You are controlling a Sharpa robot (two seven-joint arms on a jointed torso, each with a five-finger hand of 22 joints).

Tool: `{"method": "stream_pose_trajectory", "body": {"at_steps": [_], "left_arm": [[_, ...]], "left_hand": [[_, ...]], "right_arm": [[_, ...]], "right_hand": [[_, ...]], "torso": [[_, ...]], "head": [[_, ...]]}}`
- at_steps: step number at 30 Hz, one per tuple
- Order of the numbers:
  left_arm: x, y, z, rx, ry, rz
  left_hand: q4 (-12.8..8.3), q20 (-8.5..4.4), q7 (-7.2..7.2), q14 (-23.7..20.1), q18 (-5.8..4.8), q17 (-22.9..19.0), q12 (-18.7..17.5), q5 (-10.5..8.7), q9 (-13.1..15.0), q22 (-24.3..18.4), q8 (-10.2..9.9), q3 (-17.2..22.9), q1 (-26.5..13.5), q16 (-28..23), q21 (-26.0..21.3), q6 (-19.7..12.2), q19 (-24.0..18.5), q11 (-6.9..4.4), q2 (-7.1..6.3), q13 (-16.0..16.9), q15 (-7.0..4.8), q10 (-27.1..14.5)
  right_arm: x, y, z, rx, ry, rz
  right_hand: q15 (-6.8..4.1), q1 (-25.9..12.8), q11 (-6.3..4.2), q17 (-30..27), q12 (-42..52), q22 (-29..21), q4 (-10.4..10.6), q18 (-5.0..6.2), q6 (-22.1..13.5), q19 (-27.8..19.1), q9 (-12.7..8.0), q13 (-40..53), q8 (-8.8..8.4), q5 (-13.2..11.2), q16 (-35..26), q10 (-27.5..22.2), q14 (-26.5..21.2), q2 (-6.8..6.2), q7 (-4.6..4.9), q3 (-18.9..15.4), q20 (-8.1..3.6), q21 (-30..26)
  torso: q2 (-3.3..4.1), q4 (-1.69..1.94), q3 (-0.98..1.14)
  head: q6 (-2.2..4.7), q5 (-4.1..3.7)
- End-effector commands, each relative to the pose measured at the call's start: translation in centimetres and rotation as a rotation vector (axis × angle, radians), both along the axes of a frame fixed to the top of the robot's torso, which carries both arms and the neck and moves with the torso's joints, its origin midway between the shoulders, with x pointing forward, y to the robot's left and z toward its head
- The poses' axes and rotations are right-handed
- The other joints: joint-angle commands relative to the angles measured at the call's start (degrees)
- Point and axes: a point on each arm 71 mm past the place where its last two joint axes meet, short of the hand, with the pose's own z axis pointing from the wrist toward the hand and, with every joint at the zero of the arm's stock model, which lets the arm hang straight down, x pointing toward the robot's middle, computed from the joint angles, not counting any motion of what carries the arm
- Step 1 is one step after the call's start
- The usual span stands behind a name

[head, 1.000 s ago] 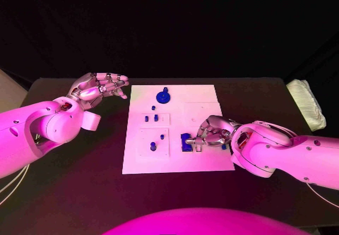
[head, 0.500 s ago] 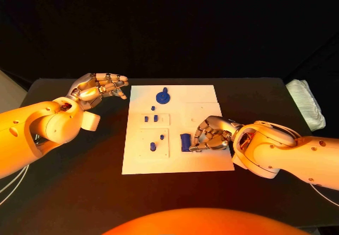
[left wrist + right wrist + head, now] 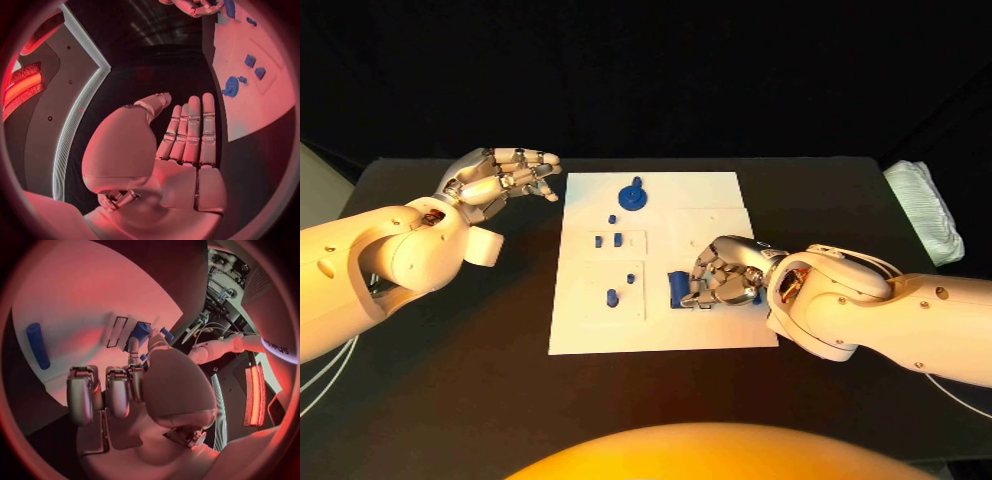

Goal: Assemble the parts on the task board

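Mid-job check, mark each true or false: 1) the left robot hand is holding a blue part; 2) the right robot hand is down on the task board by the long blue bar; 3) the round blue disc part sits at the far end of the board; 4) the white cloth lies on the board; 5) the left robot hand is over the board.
1) False. The left robot hand holds nothing.
2) True. The right robot hand is on the task board, fingers at the long blue bar.
3) True. The round blue disc part is at the far end.
4) False. The white cloth lies off the board at the table's right edge.
5) False. It hovers beside the board's far left corner.
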Motion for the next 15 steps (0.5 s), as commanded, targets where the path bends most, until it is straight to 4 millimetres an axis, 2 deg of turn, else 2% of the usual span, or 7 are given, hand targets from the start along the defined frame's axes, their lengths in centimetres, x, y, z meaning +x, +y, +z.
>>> {"method": "stream_pose_trajectory", "body": {"at_steps": [1, 7, 9, 10, 15], "left_arm": [[-0.09, -0.19, 0.08, -0.011, -0.001, -0.016], [-0.11, -0.19, 0.09, -0.011, -0.001, -0.016], [-0.12, -0.17, 0.09, -0.010, -0.001, -0.016], [-0.12, -0.17, 0.09, -0.010, -0.001, -0.016], [-0.12, -0.18, 0.09, -0.010, -0.001, -0.017]], "left_hand": [[0.3, -0.16, 0.06, -0.3, 0.71, 0.1, -0.2, 0.09, -0.1, -0.1, -0.2, 0.1, -0.2, -0.3, -0.3, -0.4, 0.4, 0.00, 0.39, -0.1, 0.28, -0.4], [0.3, -0.16, 0.06, -0.3, 0.71, 0.1, -0.2, 0.09, -0.1, -0.1, -0.2, 0.1, -0.2, -0.3, -0.3, -0.4, 0.4, 0.00, 0.39, -0.1, 0.28, -0.4], [0.3, -0.16, 0.06, -0.3, 0.71, 0.1, -0.2, 0.09, -0.1, -0.1, -0.2, 0.1, -0.2, -0.3, -0.3, -0.4, 0.4, 0.00, 0.39, -0.1, 0.28, -0.4], [0.3, -0.16, 0.06, -0.3, 0.71, 0.1, -0.2, 0.09, -0.1, -0.1, -0.2, 0.1, -0.2, -0.3, -0.3, -0.4, 0.4, 0.00, 0.39, -0.1, 0.28, -0.4], [0.3, -0.16, 0.06, -0.3, 0.71, 0.1, -0.2, 0.09, -0.1, -0.1, -0.2, 0.1, -0.2, -0.3, -0.3, -0.4, 0.4, 0.00, 0.39, -0.1, 0.28, -0.4]], "right_arm": [[0.16, 0.08, -0.07, -0.052, -0.027, -0.007], [0.27, 0.46, -0.16, -0.086, -0.050, 0.004], [0.29, 0.49, -0.14, -0.092, -0.059, 0.004], [0.30, 0.51, -0.13, -0.093, -0.063, 0.003], [0.26, 0.57, -0.06, -0.086, -0.071, 0.004]], "right_hand": [[-0.43, 0.1, -0.09, 13.2, 0.3, 14.0, 0.0, -0.89, 0.3, 5.2, -0.1, 10.2, 0.34, -0.4, 0.3, 2.3, 5.6, 0.38, -0.06, 0.3, -0.38, 0.3], [-0.61, 1.2, -0.32, 13.2, 0.5, 14.0, -0.4, -0.92, 0.5, 5.2, -0.2, 10.3, 0.34, -0.8, 0.3, 2.4, 5.6, 0.43, -0.34, 1.3, -0.50, 0.5], [-0.67, 1.7, -0.37, 13.2, 0.4, 14.1, -0.3, -0.94, 0.6, 5.2, -0.4, 10.4, 0.31, -1.6, 0.3, 2.5, 5.6, 0.49, -0.37, 2.0, -0.55, 0.6], [-0.70, 1.8, -0.39, 13.3, 0.4, 14.1, -0.2, -0.94, 0.7, 5.2, -0.5, 10.4, 0.26, -2.9, 0.4, 2.5, 5.6, 0.45, -0.37, 2.8, -0.60, 0.6], [-0.67, 1.3, -0.34, 13.2, 0.4, 14.1, -0.1, -0.94, 0.7, 5.2, -0.6, 10.4, 0.23, -2.8, 0.3, 2.5, 5.6, 0.21, -0.31, 3.1, -0.60, 0.6]], "torso": [[0.08, 0.03, -0.01], [0.00, -0.07, 0.05], [-0.02, -0.10, 0.06], [-0.03, -0.12, 0.03], [-0.07, -0.12, 0.05]], "head": [[-0.27, 0.01], [-0.51, 0.13], [-0.51, 0.11], [-0.51, 0.11], [-0.53, 0.13]]}}
